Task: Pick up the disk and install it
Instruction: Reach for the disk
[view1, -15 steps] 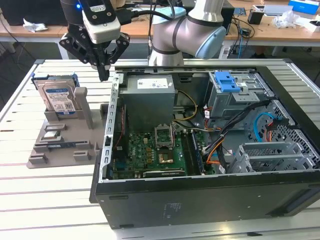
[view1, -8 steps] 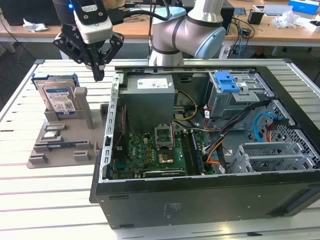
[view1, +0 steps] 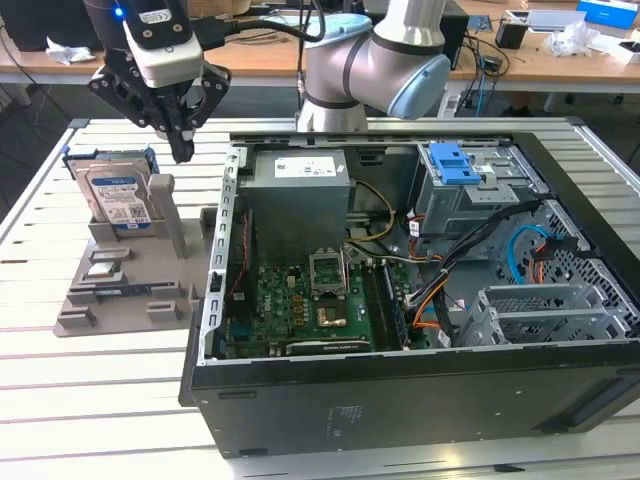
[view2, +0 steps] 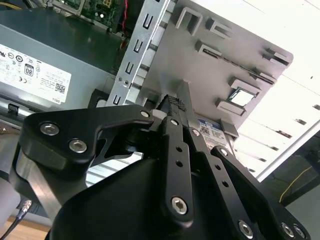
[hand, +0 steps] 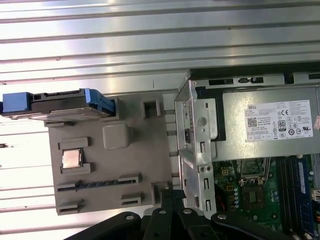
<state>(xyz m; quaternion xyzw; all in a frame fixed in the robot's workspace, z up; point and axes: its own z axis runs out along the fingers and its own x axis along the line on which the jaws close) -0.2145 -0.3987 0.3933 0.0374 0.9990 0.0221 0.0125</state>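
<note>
Near the upright disk (view1: 118, 190), jaws hang together, empty; exterior view shows its label (view1: 125, 208).

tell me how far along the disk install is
Done: nothing yet; the disk stands upright in its grey holder, outside the computer case. In hand: nothing; the gripper is shut and empty, near the holder's edge, apart from the disk. Left: both the pick-up and the install.
</note>
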